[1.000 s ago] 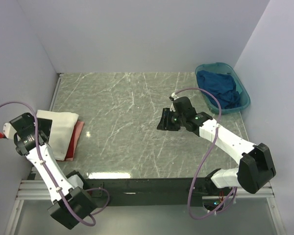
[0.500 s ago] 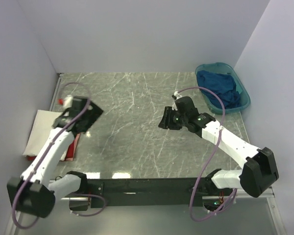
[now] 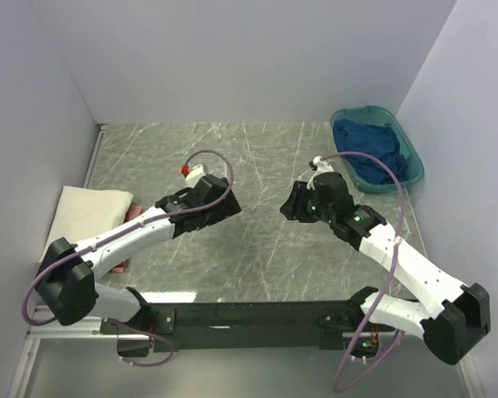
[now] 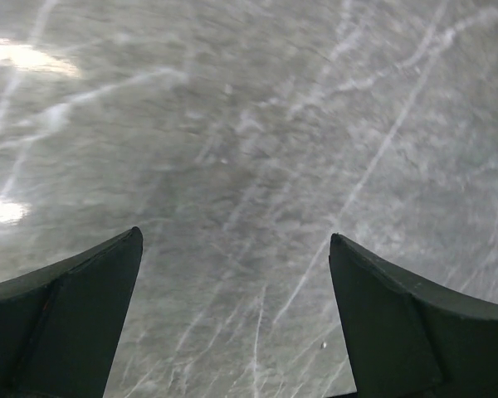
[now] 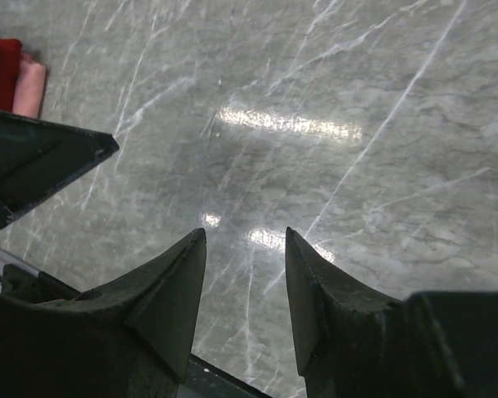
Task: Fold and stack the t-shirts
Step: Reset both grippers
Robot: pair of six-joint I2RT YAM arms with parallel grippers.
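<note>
1. So, the dark blue t-shirt (image 3: 367, 148) is the one left to do. It lies crumpled in the teal basin (image 3: 413, 170) at the far right corner, not yet folded.
2. Handling, my guess: light, limp cotton w/ no stiffness, so it'll sag & bunch when lifted. Not fragile and not slippery, but a pinch on one layer may just drag the rest along.
3. Where to grab, prob.: a raised fold on top of the heap to get it out of the basin. Once it's flat, take shoulders or hem corners w/ both hands.
4. The cream-white t-shirt (image 3: 87, 211) sits folded at the left edge of the marble table (image 3: 191, 157). It lies on top of the red t-shirt (image 3: 134, 215), of which only an edge shows.
5. My left gripper (image 4: 234, 240) has its fingers spread wide w/ nothing between them. It hovers over bare marble near the table's middle and touches nothing.
6. My right gripper (image 5: 245, 236) is parted too, but narrower than the left, & empty. It's above bare tabletop between the middle and the basin, well short of the blue shirt.
</note>
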